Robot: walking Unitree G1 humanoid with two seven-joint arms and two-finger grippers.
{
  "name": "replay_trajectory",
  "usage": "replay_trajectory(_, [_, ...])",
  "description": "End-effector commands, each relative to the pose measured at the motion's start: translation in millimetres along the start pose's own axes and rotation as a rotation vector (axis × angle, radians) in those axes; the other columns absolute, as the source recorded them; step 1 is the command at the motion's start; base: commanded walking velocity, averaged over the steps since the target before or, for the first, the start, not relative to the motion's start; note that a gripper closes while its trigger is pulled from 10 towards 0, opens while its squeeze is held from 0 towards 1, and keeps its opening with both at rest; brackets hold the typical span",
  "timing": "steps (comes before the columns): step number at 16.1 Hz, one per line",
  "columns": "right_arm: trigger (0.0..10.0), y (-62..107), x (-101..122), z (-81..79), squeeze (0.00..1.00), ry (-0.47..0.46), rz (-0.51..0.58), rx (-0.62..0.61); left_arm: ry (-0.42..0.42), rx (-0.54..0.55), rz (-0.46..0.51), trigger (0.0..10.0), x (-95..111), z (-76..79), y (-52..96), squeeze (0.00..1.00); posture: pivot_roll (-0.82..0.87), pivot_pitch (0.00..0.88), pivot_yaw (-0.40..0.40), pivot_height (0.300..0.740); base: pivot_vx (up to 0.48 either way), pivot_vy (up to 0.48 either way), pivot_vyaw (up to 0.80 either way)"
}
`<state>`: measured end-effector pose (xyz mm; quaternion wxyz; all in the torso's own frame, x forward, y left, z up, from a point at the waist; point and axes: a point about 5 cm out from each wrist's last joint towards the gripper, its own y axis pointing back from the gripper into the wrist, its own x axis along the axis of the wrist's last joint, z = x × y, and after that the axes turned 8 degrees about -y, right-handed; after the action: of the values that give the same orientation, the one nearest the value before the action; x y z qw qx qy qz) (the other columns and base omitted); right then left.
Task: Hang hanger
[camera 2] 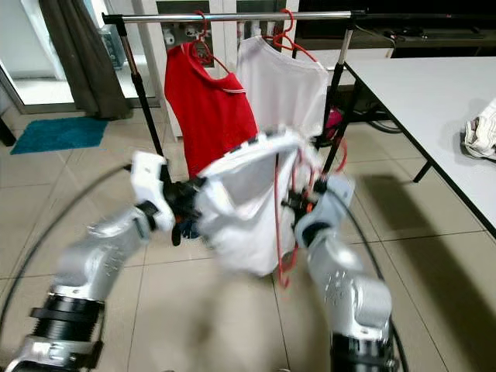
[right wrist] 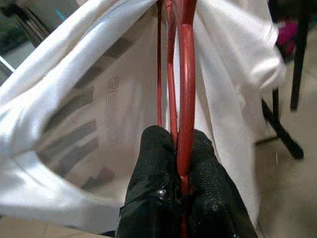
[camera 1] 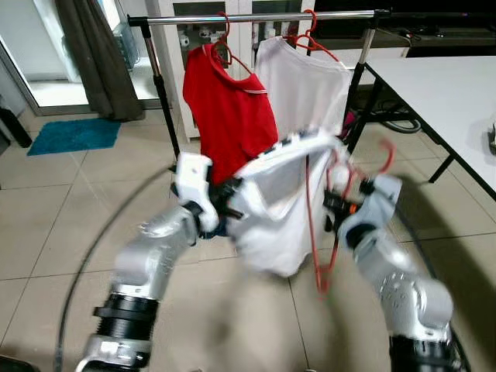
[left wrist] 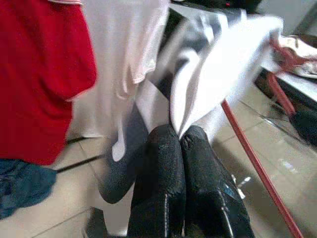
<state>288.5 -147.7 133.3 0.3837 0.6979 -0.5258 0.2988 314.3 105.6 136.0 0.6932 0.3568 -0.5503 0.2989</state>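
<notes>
Below the garment rail [camera 1: 263,16], the right end effector [right wrist: 182,148] pinches the thin, stiff red hanger [camera 1: 311,225]; the left end effector [left wrist: 181,144] clamps the limp, light white shirt [camera 1: 275,209]. Best held near the hook.

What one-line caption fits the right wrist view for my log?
Right gripper shut on a red hanger, with a white shirt draped around it.
</notes>
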Motion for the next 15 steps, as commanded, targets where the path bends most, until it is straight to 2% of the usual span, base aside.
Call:
replay_trajectory(1, [0.0, 1.3, 6.7, -3.6, 0.00, 0.026, 0.036, 0.017, -0.019, 0.001, 0.003, 0.0, 4.2, 0.3, 0.1, 0.00, -0.18, 0.000, 0.038, 0.740, 0.000, 0.000, 0.00])
replay_trajectory(4, [0.0, -0.3, 7.7, -11.4, 0.00, 0.046, 0.072, 0.064, -0.019, -0.029, -0.018, 0.0, 3.5, 5.0, -2.0, 0.00, -0.18, 0.000, 0.035, 0.740, 0.000, 0.000, 0.00])
replay_trajectory(5, [0.0, -1.0, 9.6, -18.3, 0.00, 0.062, 0.088, 0.109, -0.022, -0.051, -0.027, 1.8, 2.3, 7.7, -2.9, 0.00, -0.18, 0.000, 0.035, 0.740, 0.000, 0.000, 0.00])
replay_trajectory(6, [0.0, -1.1, 10.4, -20.6, 0.00, 0.065, 0.094, 0.125, -0.028, -0.056, -0.031, 2.8, 1.9, 8.6, -3.3, 0.00, -0.18, 0.000, 0.035, 0.740, 0.000, 0.000, 0.00])
replay_trajectory(7, [0.0, -1.3, 12.0, -24.6, 0.00, 0.072, 0.106, 0.155, -0.043, -0.054, -0.034, 10.0, 2.0, 9.1, -4.0, 0.00, -0.19, 0.000, 0.032, 0.740, 0.000, 0.000, 0.00])
replay_trajectory(9, [0.0, -0.9, 13.4, -27.3, 0.00, 0.077, 0.119, 0.179, -0.030, -0.063, -0.014, 10.0, 5.1, 8.7, -3.2, 0.00, -0.19, 0.000, 0.031, 0.740, 0.000, 0.000, 0.00])
replay_trajectory(10, [0.0, -1.0, 13.5, -27.9, 0.00, 0.081, 0.123, 0.190, -0.019, -0.069, -0.007, 10.0, 6.6, 8.0, -2.7, 1.00, -0.19, 0.000, 0.031, 0.740, 0.000, 0.000, 0.00])
replay_trajectory(12, [0.0, -0.9, 13.0, -30.1, 0.00, 0.092, 0.129, 0.211, -0.020, -0.066, -0.010, 10.0, 6.5, 5.4, -1.2, 1.00, -0.18, 0.000, 0.028, 0.740, 0.000, 0.000, 0.00])
replay_trajectory(15, [0.0, -1.0, 13.6, -33.5, 0.00, 0.126, 0.130, 0.237, -0.058, -0.116, -0.025, 10.0, 7.6, 2.5, 3.1, 1.00, -0.18, 0.000, 0.027, 0.740, 0.000, 0.000, 0.00])
